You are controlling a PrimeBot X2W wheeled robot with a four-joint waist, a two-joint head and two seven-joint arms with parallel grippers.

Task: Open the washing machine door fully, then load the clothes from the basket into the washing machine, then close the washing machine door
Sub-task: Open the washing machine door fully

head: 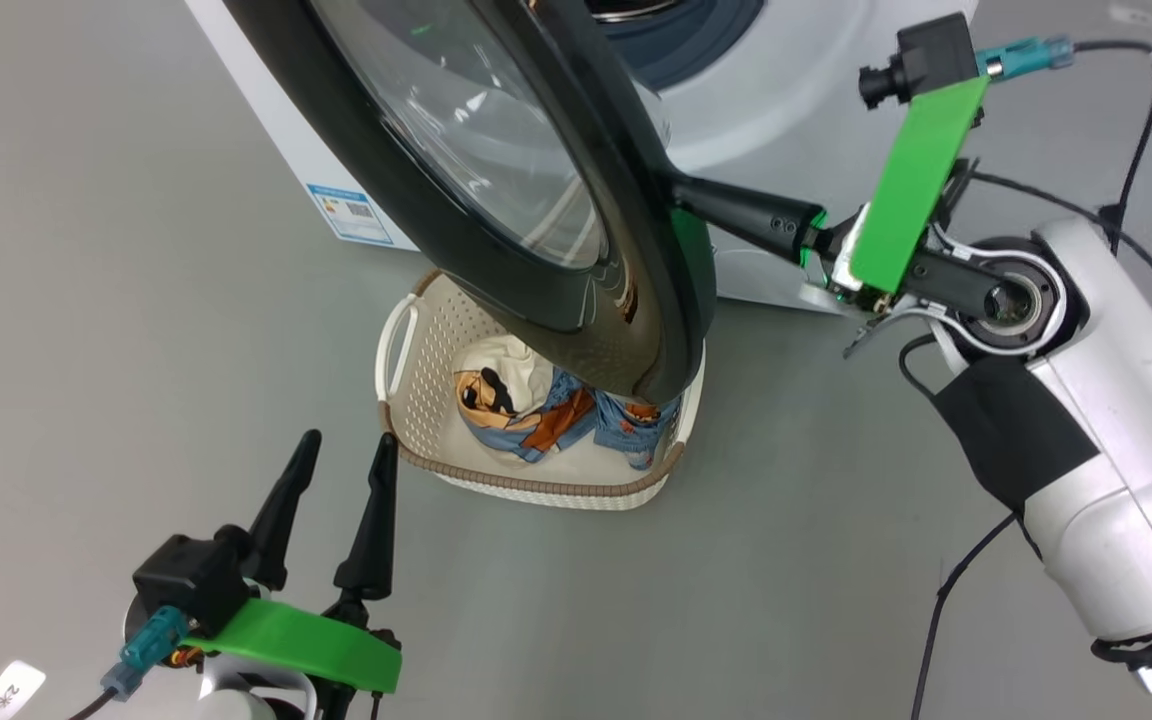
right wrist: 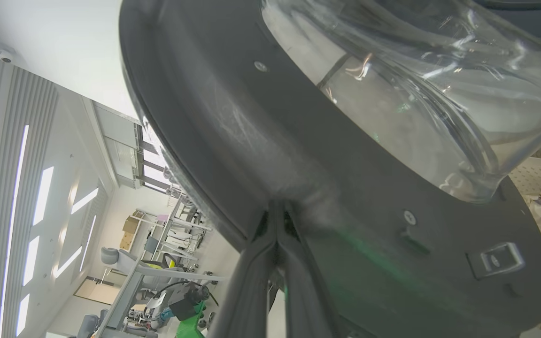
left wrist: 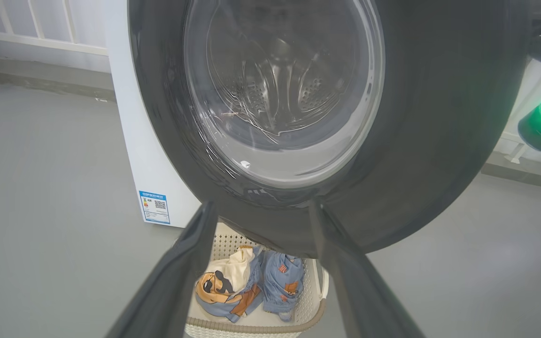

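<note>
The washing machine door (head: 496, 180) is found swung out from the washing machine (head: 786, 90), overhanging the basket (head: 536, 490) from 12 o'clock in the head view. The right gripper (head: 684, 190), fingers closed together with nothing between them, is pressed tip-first against the door's inner face at its 3 o'clock edge. The left gripper (head: 349, 442) is held spread and empty at 8 o'clock of the basket. The clothes (head: 526, 415) are seen lying in the basket.

The washing machine door (head: 671, 260) is gleaming glossy black plastic around clear glass. The basket (head: 426, 340) is showing perforated cream plastic, the clothes (head: 526, 420) soft printed cloth.
</note>
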